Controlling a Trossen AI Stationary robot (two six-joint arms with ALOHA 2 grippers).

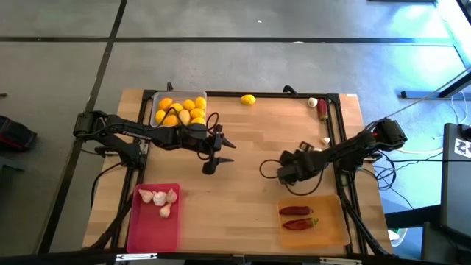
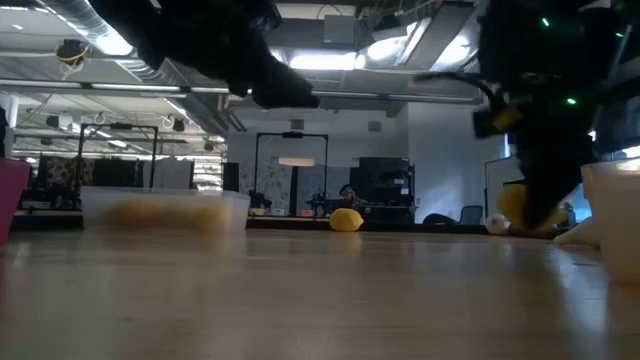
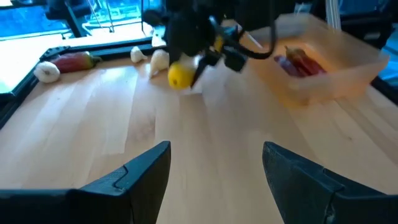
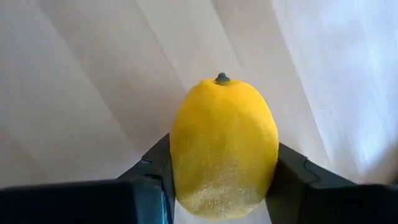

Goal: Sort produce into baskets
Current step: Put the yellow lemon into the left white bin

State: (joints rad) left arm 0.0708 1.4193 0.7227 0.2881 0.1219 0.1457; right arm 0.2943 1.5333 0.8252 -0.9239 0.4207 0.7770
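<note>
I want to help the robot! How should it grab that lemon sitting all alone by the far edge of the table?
Grab the lone lemon around its fat middle, coming straight down from above. It lies on its side on bare wood with nothing touching it, so jaws can close across its short width, not its pointy ends. The left gripper is open and free; the right gripper already holds a lemon.

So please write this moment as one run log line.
right gripper: shut on lemon | left gripper: open, mid-table | clear basket: lemons

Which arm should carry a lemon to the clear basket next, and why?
Left, after taking it from the right gripper. The right gripper already clamps a lemon, while the left gripper is open and empty beside the clear basket.
</note>
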